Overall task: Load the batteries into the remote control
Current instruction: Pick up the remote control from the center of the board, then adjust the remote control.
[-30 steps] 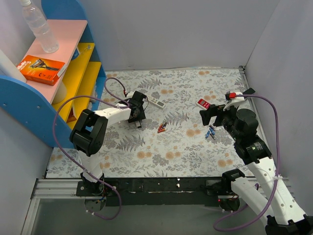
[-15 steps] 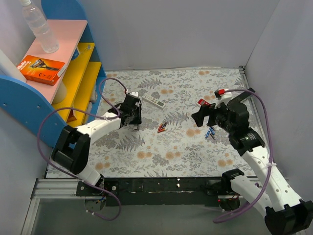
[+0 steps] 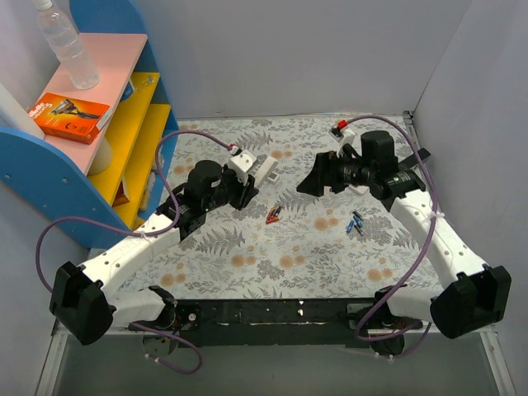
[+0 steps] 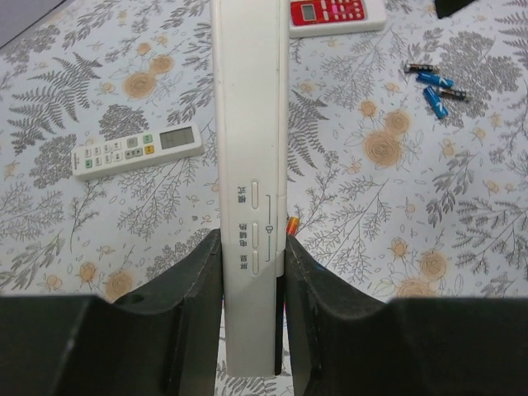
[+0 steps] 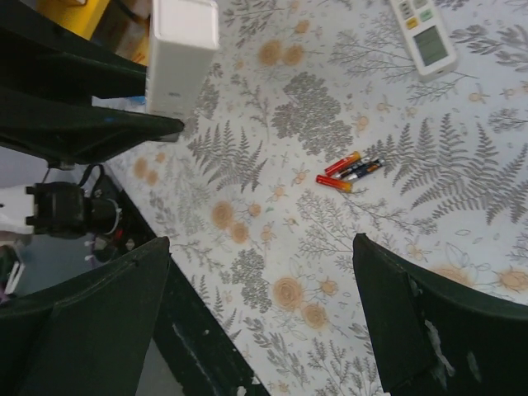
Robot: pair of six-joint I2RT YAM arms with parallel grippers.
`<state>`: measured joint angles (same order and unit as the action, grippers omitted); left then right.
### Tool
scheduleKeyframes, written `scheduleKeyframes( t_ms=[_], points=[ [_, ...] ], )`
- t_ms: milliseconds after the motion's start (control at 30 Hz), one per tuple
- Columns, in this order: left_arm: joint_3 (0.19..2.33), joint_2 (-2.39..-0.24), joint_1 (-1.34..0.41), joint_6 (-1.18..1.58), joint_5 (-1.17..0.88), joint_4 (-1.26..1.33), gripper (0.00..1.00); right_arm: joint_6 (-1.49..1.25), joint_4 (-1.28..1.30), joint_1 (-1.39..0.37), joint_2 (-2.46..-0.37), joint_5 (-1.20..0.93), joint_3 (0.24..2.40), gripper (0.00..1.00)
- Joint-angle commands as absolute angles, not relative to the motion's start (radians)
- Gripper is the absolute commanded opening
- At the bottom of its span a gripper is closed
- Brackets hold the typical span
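My left gripper (image 4: 252, 280) is shut on the long white remote control (image 4: 250, 124) and holds it above the floral table, pointing away from the wrist. In the top view this gripper (image 3: 244, 191) is left of centre with the remote (image 3: 266, 168) sticking out of it. The remote's end also shows in the right wrist view (image 5: 181, 54). The blue batteries (image 3: 355, 223) lie on the table at the right, also seen in the left wrist view (image 4: 433, 87). My right gripper (image 5: 264, 313) is open and empty, in the air near the table's middle (image 3: 316, 177).
A short white remote with buttons (image 4: 136, 151) and a red remote (image 4: 334, 12) lie on the table. Red-orange pieces (image 3: 272, 216) lie at the centre, also in the right wrist view (image 5: 346, 172). A coloured shelf unit (image 3: 124, 124) stands at the left.
My left arm has lifted the white remote off the table and swung it right. My right arm has moved left, away from the blue batteries.
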<state>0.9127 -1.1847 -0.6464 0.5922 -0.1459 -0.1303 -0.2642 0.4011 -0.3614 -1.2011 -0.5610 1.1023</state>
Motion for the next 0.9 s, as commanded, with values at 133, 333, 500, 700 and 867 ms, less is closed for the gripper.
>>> scheduleKeyframes(
  t_ms=[133, 333, 500, 700, 867],
  points=[
    [0.976, -1.167, -0.713, 0.335, -0.261, -0.192, 0.22, -0.321, 0.474, -0.371, -1.351, -0.845, 1.331, 0.98],
    [1.025, -1.175, -0.758, 0.27, -0.236, -0.245, 0.22, -0.344, 0.482, -0.406, -1.439, -0.905, 1.367, 0.98],
    [1.048, -1.187, -0.776, 0.227, -0.25, -0.285, 0.23, -0.341, 0.495, -0.451, -1.479, -0.913, 1.374, 0.98],
    [1.049, -1.192, -0.801, 0.189, -0.264, -0.308, 0.23, -0.348, 0.491, -0.471, -1.49, -0.917, 1.371, 0.94],
    [1.042, -1.178, -0.816, 0.169, -0.258, -0.318, 0.23, -0.359, 0.502, -0.476, -1.491, -0.927, 1.356, 0.76]
  ],
)
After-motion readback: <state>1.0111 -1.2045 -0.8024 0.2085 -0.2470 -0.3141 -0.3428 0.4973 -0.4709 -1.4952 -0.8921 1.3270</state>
